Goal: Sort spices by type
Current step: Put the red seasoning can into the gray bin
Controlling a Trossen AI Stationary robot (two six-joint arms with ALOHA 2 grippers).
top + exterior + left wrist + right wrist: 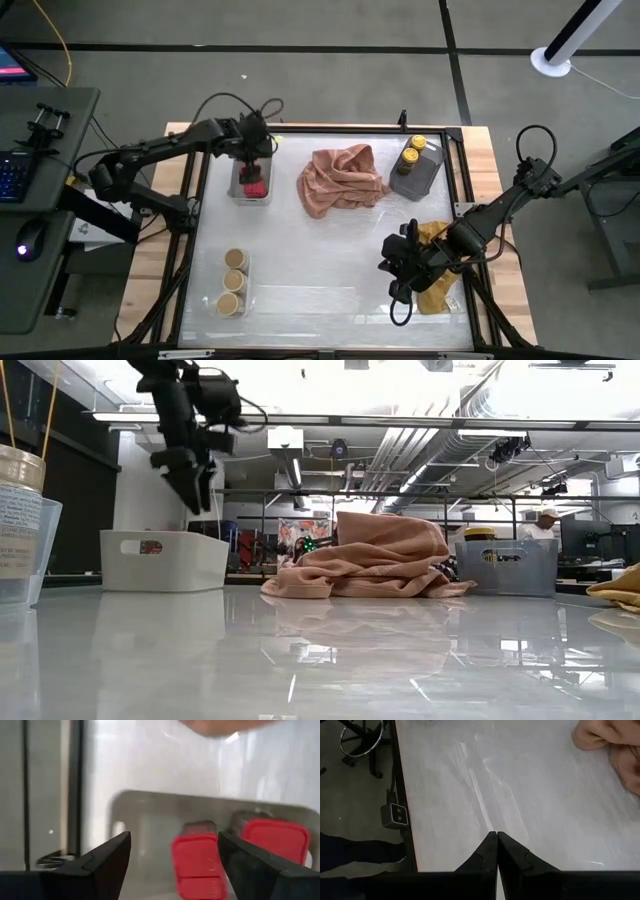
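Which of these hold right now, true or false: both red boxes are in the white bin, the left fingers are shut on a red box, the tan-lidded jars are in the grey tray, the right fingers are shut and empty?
1. Both red boxes are in the white bin: true.
2. The left gripper holds a red box: false; its fingers stand open above the bin, empty.
3. The tan-lidded jars sit in the grey tray: false; they stand in the clear tray, and the grey one holds the yellow-lidded jars.
4. The right gripper is shut on nothing: true.
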